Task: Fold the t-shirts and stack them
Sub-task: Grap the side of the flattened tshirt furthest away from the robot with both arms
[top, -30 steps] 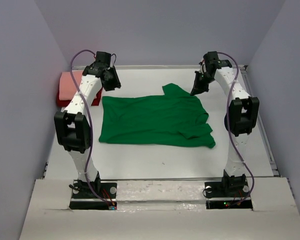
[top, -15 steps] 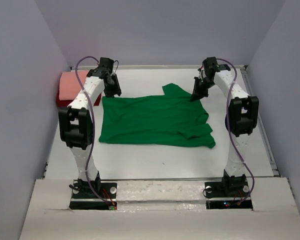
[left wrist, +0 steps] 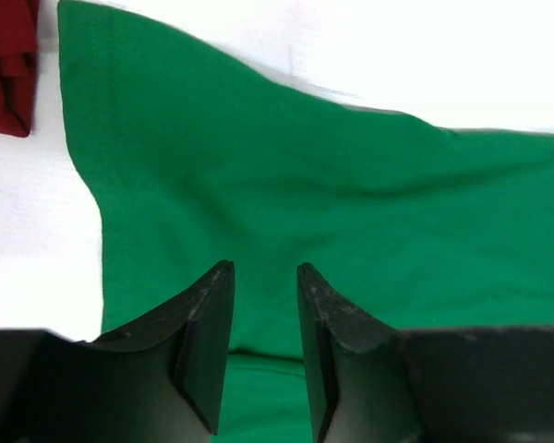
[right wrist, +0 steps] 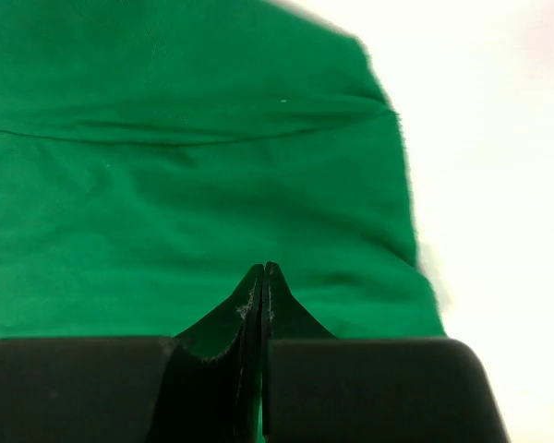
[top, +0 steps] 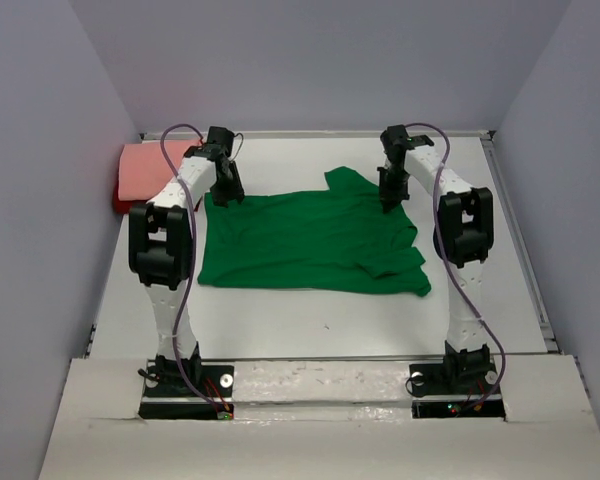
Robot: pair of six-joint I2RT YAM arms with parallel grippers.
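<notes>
- The top view sits high, above and behind the arm bases (top: 185, 383), which lie at its bottom edge. It faces forward and down from far off and takes in the whole table (top: 280, 320).
- The left wrist view looks out past its own fingers (left wrist: 208, 341), close above the green tee (left wrist: 351, 212). It catches one corner, with the red tee (left wrist: 9, 65) at its upper left edge.
- The right wrist view looks out the same way, close above the tee's edge, with bare table on its right.
- All three views share the green tee. The top view shows it whole, and the wrist views show its far left and far right ends.
</notes>
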